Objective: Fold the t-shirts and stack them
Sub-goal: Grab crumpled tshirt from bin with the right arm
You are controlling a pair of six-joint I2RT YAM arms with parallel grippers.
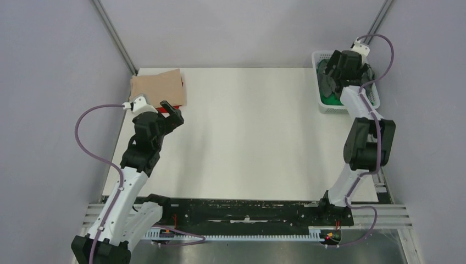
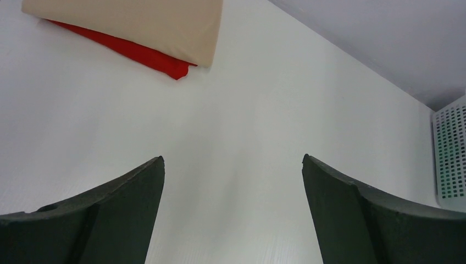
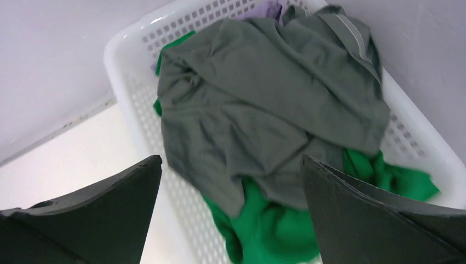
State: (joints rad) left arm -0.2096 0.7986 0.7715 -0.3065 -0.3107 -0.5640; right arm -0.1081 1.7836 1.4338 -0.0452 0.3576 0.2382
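A folded tan t-shirt (image 1: 158, 86) lies at the table's far left corner on top of a folded red t-shirt (image 2: 137, 52), whose edge sticks out beneath it. My left gripper (image 1: 171, 111) hovers by the near right corner of this stack, open, with only bare table between its fingers (image 2: 232, 159). At the far right, the white lattice basket (image 3: 126, 49) holds a crumpled dark grey t-shirt (image 3: 264, 104) over a green t-shirt (image 3: 269, 225), with a bit of lilac t-shirt (image 3: 266, 10) at the back. My right gripper (image 3: 231, 159) hangs open just above the grey and green cloth, gripping nothing.
The white table (image 1: 247, 137) runs between the stack and the basket (image 1: 321, 55). Grey walls close in on the far side and both flanks. A black rail (image 1: 247, 212) with the arm bases lines the near edge.
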